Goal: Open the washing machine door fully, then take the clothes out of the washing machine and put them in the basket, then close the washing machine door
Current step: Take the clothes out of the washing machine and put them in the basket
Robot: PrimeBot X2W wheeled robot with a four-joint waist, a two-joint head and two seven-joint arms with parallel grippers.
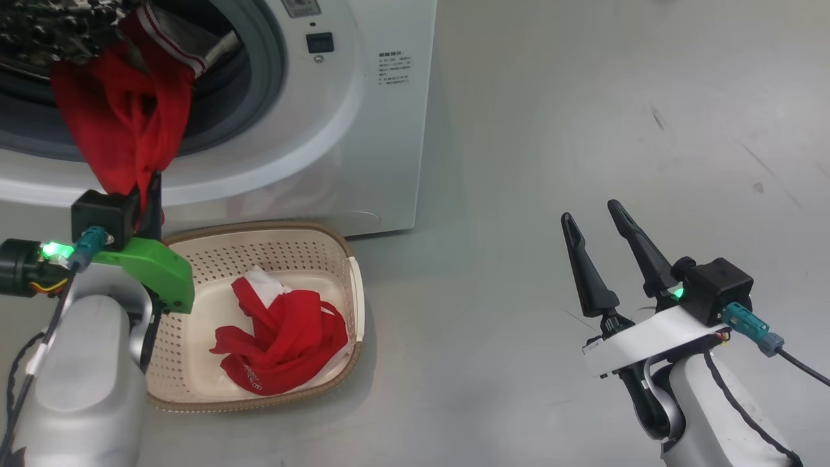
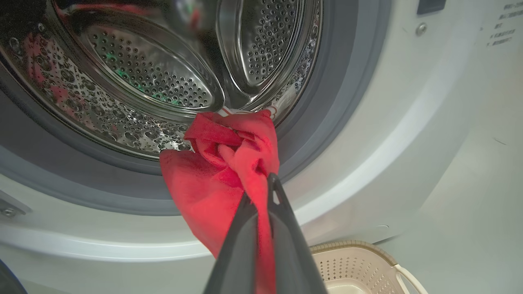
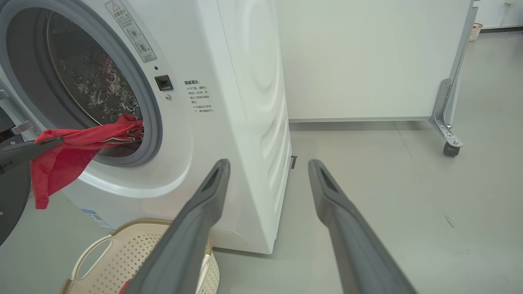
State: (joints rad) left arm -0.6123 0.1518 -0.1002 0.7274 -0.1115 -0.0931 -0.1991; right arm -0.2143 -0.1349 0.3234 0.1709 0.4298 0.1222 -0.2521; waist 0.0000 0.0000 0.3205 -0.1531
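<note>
Step in hand: we judged it the unloading step; one red garment (image 1: pixel 282 340) already lay in the basket (image 1: pixel 324 250), which sat on the floor just in front of the washing machine (image 1: pixel 363 130).
Left end effector (image 2: pixel 261 192): we saw it clamped on a second red garment (image 2: pixel 212 183), just outside the machine's opening.
That garment: its far end trailed over the grey seal (image 2: pixel 327 122) into the drum (image 2: pixel 163 81).
Right end effector (image 1: pixel 593 224): fingers apart, empty, well right of the machine.
Next move: we reckoned on drawing the cloth free of the machine, then carrying it down over the basket.
Door: not yet closed.
</note>
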